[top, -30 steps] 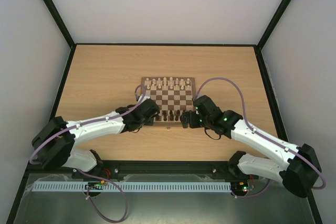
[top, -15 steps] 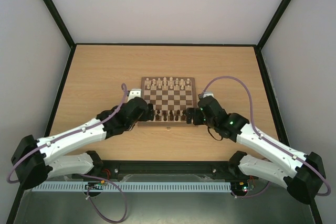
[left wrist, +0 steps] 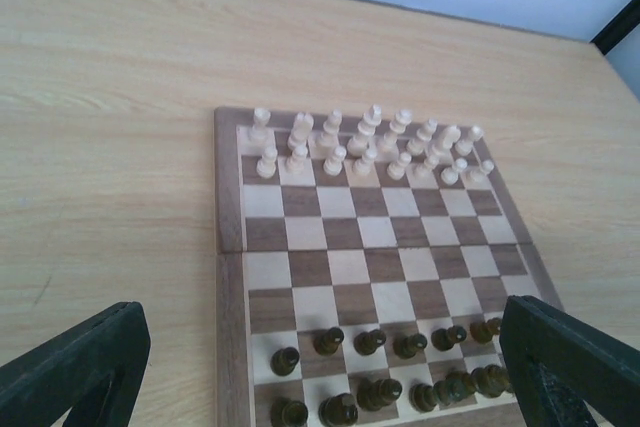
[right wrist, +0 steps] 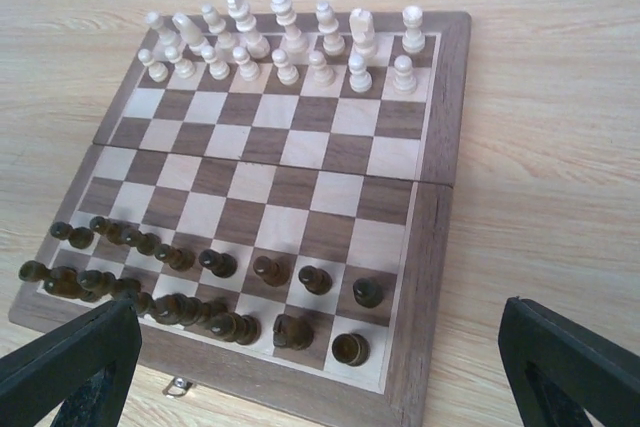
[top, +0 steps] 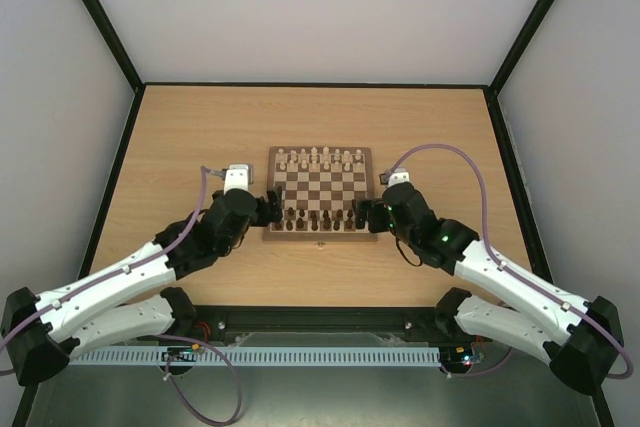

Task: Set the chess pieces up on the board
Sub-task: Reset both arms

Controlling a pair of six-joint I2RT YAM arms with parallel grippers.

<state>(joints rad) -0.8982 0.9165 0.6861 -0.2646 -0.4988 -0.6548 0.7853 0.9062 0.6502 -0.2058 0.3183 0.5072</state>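
The board (top: 320, 187) lies mid-table. The dark chess pieces (top: 318, 219) stand in its two near rows, upright, some crowded close together. The left wrist view shows them (left wrist: 369, 341) low between the wide-apart fingers (left wrist: 85, 372). In the right wrist view they (right wrist: 270, 269) fill the near rows of the board (right wrist: 290, 187). My left gripper (top: 270, 209) hovers at the board's near left edge, open and empty. At the near right edge my right gripper (top: 366, 215) is open and empty too.
Pale cream chessmen (top: 320, 158) fill the two far rows, also visible from the left wrist (left wrist: 365, 142) and right wrist (right wrist: 285, 42). A small metal latch (right wrist: 178, 385) sits on the board's near side. Bare wooden tabletop (top: 180, 147) surrounds the board; black frame rails edge it.
My left gripper opened and drew back leftward from above the near left squares to the board's edge. The right gripper shifted slightly farther along the right edge, still open.
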